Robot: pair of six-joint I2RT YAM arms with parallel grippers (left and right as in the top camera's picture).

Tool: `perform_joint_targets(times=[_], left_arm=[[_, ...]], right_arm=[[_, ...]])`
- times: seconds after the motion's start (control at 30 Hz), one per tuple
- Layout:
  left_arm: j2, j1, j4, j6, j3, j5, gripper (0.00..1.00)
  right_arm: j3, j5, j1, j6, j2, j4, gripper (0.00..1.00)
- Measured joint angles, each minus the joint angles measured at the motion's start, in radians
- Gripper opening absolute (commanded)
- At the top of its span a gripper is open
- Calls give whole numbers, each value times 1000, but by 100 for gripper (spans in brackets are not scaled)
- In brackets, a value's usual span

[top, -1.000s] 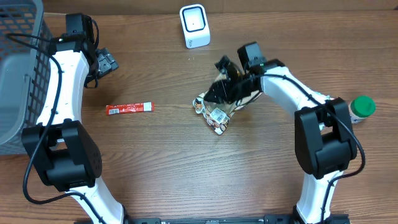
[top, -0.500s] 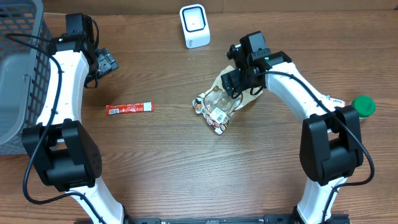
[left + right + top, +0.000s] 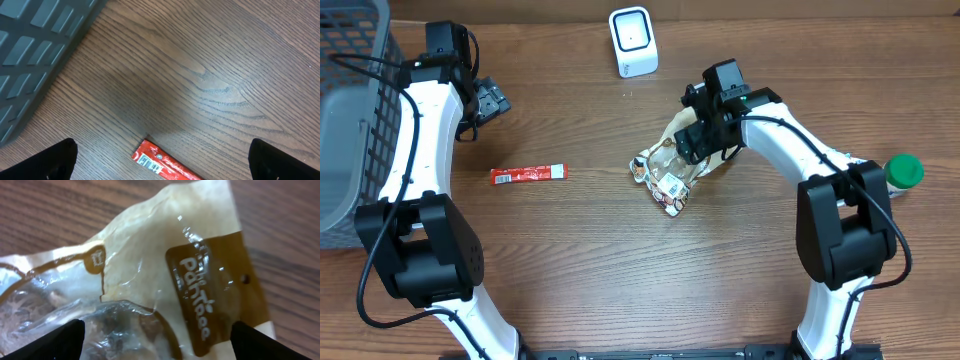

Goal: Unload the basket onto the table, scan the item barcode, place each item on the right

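The wooden counter (image 3: 620,290) carries two items partway out from the robot: a red stick packet (image 3: 528,174) on the left and a crinkled snack bag (image 3: 665,178) towards the right. The bag lies flat on the counter with its long axis diagonal, near end to the left and far end to the right. A small pale label on the near end is too small to read from overhead. The right jaws hang directly over the bag's far end, spread wide and gripping nothing. In the right wrist view the two dark fingertips (image 3: 47,340) sit at opposite lower corners, and the bag's cream-and-brown header lies loose between and beyond them. So the bag is straight beneath the jaws, not off to one side. The right arm (image 3: 790,140) is plainly the nearer one. The left jaws, also wide open and empty, hover well apart at the far left beside the grey basket (image 3: 345,110), looking down on the packet's barcoded end. Farthest out, at the back edge, stands the white scanner (image 3: 632,42), beyond the bag and slightly to its left. As I judge it, the bag wants pinching at its far end, then lifting and carrying that way with the label turned to the scanner.
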Motion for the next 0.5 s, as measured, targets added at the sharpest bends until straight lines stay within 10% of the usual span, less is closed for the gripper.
perform_joint_targets(times=[0.5], left_arm=[[0,0,0,0,0,0,100]], right_arm=[[-2,-11,0,-56,15,-60,98]])
